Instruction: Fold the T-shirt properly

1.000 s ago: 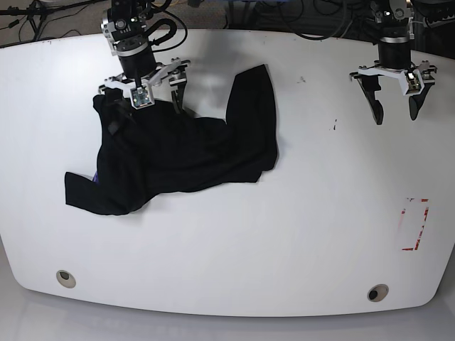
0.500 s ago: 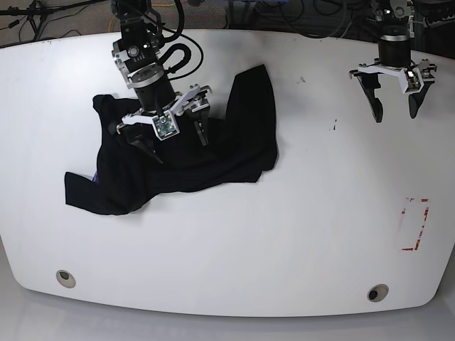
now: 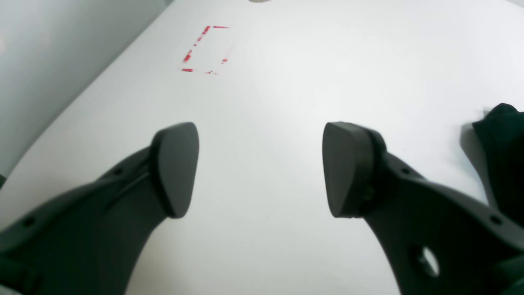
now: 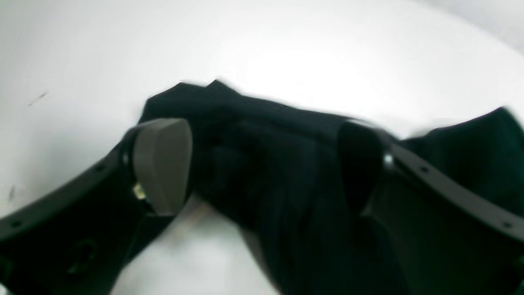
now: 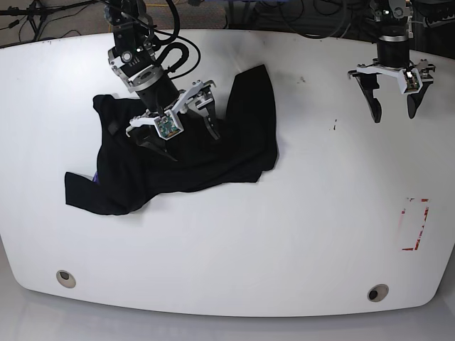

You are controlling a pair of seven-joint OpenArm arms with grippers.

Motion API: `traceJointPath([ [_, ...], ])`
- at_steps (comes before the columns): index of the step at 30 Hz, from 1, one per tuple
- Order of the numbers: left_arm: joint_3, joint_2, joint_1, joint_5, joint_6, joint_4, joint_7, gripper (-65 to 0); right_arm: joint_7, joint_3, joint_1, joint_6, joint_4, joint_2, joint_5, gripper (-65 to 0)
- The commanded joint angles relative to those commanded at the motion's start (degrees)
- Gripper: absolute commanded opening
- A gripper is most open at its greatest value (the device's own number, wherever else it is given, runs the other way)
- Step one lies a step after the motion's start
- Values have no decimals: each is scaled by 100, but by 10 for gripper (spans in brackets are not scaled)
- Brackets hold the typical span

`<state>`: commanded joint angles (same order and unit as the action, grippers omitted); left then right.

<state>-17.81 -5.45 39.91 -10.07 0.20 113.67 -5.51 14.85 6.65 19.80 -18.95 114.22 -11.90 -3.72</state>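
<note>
The black T-shirt [image 5: 178,160] lies crumpled on the left half of the white table [image 5: 284,227], with one flap reaching toward the back and a purple bit [image 5: 94,175] at its left edge. My right gripper [image 5: 186,140] hovers open over the shirt's middle. In the right wrist view, the right gripper [image 4: 262,170] has its fingers spread wide, and a fold of the T-shirt [image 4: 266,131] lies between and under them. My left gripper [image 5: 393,112] hangs open over bare table at the back right. In the left wrist view, the left gripper [image 3: 258,168] holds nothing, and a T-shirt edge [image 3: 501,139] shows at far right.
A red dashed rectangle [image 5: 414,224] is marked on the table at the right, also seen as the rectangle [image 3: 206,49] ahead of the left gripper. Two round holes [image 5: 65,277] [image 5: 377,292] sit near the front edge. Cables run behind the table.
My right gripper has moved from the shirt's back-left corner rightward and forward over the shirt's middle, turning as it went. The left gripper has stayed put. The shirt has barely shifted.
</note>
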Motion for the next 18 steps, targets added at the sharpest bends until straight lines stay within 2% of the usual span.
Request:
traceJointPath([
  [5,-25,-1,-16,-11,-6,6,-23,-209,-9,198,-38,161,-83,-163,94,-127],
  [13,-52,9,-27,3,-9,9,-30,-209,-10,440,-164,629,-362,-267,399,-128],
  [18,-48,1,-75,-14,-22,-4,-17,-208,18,264,-369,603,-928,-381,130,-128],
])
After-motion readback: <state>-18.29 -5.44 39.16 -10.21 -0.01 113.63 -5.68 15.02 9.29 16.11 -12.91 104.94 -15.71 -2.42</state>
